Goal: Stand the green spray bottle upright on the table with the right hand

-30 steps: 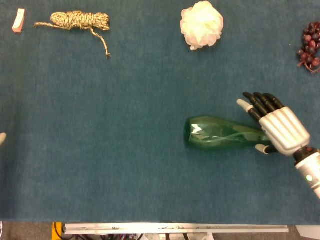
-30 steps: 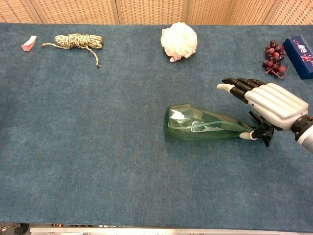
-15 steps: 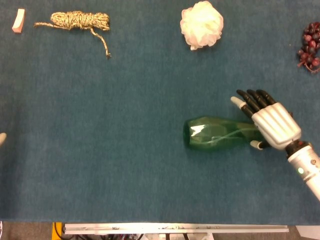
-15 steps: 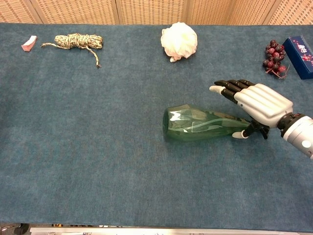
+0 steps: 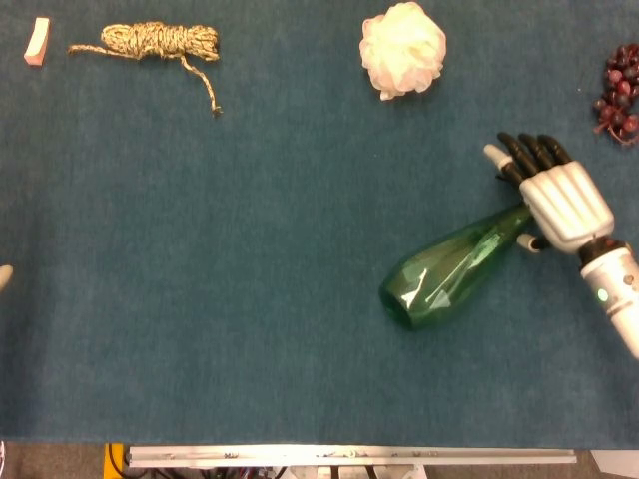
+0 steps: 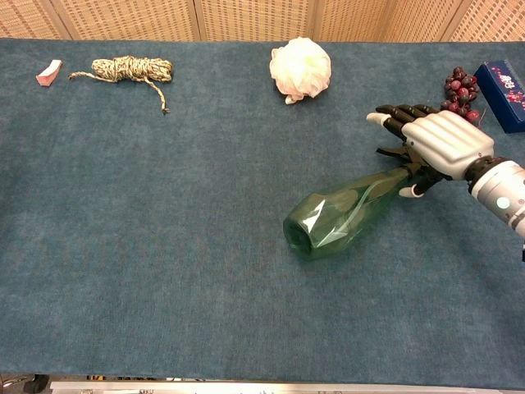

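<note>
The bottle (image 5: 454, 268) is not upright yet. It lies aslant in the lower right of the head view, its broad base toward the lower left and its narrow neck running up and right into the right hand (image 5: 559, 200). The base looks to rest on the table (image 5: 250, 299); whether the neck end is raised off the cloth I cannot tell. What is left, by my judgement, is most of the job: tipping it onto its base and letting go.

The bottle is clear green plastic, faceted near the base, tapering to the neck, with pale glints on its side. The table wears a blue, napped cloth.

The hand has a ribbed white back and dark fingers (image 6: 402, 112) with pale tips. The upper fingers lie straight and close together past the neck; the thumb curls under it, so the neck seems pinched, though the contact is partly hidden.

Far along the top lie a coiled rope (image 5: 160, 40), a fluffy white puff (image 5: 402, 48) and dark red grapes (image 5: 621, 82).
</note>
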Robot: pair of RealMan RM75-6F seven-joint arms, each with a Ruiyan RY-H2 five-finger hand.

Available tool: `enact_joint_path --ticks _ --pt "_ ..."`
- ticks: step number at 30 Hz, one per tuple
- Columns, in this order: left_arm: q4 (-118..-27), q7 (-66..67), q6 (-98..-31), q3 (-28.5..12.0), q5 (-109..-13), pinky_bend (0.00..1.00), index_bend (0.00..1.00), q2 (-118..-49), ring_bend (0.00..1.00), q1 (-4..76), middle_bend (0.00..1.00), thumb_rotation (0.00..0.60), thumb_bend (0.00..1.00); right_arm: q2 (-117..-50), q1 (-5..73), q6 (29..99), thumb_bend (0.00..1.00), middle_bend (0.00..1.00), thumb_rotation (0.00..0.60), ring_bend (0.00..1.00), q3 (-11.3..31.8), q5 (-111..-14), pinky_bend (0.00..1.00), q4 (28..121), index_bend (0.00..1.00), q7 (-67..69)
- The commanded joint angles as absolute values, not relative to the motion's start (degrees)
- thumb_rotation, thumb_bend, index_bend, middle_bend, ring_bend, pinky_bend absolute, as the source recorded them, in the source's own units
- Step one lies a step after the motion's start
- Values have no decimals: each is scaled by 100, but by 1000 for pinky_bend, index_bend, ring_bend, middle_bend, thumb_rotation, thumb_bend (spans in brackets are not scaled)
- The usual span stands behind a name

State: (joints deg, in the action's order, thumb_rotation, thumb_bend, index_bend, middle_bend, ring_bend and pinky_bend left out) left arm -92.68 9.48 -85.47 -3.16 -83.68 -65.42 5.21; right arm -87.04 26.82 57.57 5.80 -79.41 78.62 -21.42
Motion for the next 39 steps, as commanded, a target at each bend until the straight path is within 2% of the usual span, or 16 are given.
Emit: enact_joint_path --ticks 1,8,12,16,21,25,28,30,32,33,38,39 --pt "-9267 948 -8547 -315 -8368 0 0 -6542 0 520 0 600 0 -8920 2860 5757 0 0 600 0 745 -7886 97 7490 22 -2024" --pt "-9266 947 -8549 -315 -8368 0 0 -6542 0 519 0 600 0 -9136 3056 5869 0 0 600 0 844 -7989 97 7058 22 -1720" --pt "-9264 949 -8550 -317 -8367 0 0 -6545 0 520 0 600 0 -9072 3109 5823 0 0 600 0 818 -8011 97 7126 22 -1520" --pt "-9266 949 -8549 -318 -8367 0 0 -6544 0 521 0 600 0 -8744 3068 5851 0 0 600 0 742 -8091 97 7636 22 -1251" --pt "-9265 949 -8549 -317 -8367 0 0 -6545 0 520 0 600 0 -8009 2989 5823 0 0 600 0 595 -8175 97 8676 24 -1121" --pt "-9265 949 -8550 -317 -8368 0 0 -6545 0 520 0 600 0 -7388 3003 5625 16 26 600 0 528 -8122 97 9477 63 -970" --pt "-9264 949 -8550 -318 -8368 0 0 -6545 0 520 0 600 0 -7143 3092 5485 134 68 600 0 539 -8161 102 9820 112 -763" --pt "-9263 948 -8550 -318 -8368 0 0 -6545 0 520 0 600 0 -7091 3199 5336 258 96 600 0 559 -8167 128 9930 167 -636" --pt "-9263 948 -8550 -318 -8368 0 0 -6546 0 521 0 600 0 -7116 3309 5219 433 138 600 11 591 -8177 168 9949 224 -565" --pt "-9264 948 -8551 -318 -8369 0 0 -6545 0 521 0 600 0 -7146 3386 5130 474 152 600 18 614 -8158 174 9943 235 -544" --pt "-9263 947 -8550 -317 -8369 0 0 -6544 0 520 0 600 0 -7315 3745 4716 824 287 600 120 743 -7925 229 9893 363 -603" --pt "-9263 946 -8550 -317 -8370 0 0 -6544 0 521 0 600 0 -7352 3809 4647 851 298 600 131 758 -7886 234 9867 376 -642"
